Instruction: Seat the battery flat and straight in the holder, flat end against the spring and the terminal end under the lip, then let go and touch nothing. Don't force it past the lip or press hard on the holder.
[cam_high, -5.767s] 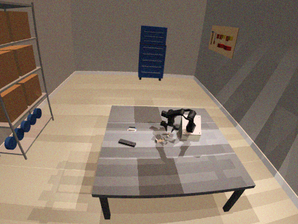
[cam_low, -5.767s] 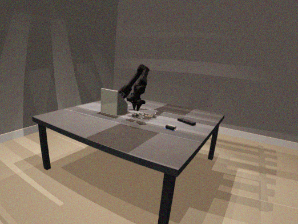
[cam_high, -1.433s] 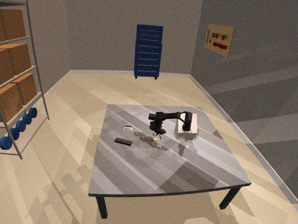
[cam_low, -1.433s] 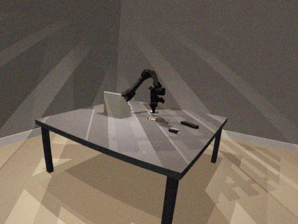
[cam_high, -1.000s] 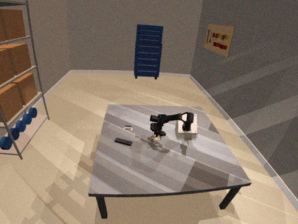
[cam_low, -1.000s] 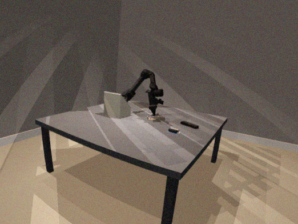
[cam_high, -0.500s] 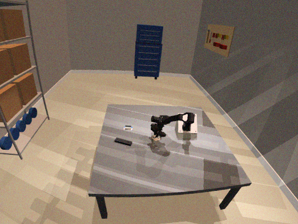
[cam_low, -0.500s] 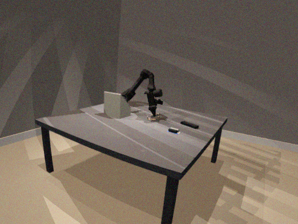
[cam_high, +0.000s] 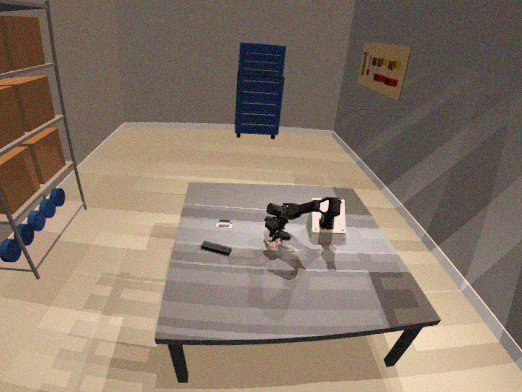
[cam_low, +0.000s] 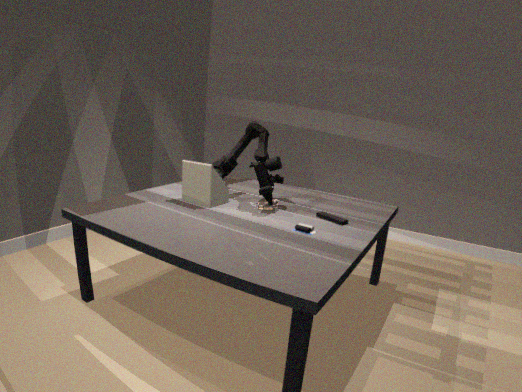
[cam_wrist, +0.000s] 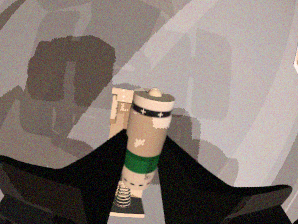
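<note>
My gripper is shut on the battery, low at the holder. The battery is pale with a green band and a black band. Its terminal end points to the top of the wrist view, its flat end down towards the spring. The holder is pale tan and lies beneath, largely covered by the battery and fingers. The battery is slightly askew to the holder, with its terminal end to the right of the holder's left wall. Contact with the spring or lip cannot be told.
A black bar lies on the table. A small white, blue and dark item lies near it. A pale box stands at the arm's base.
</note>
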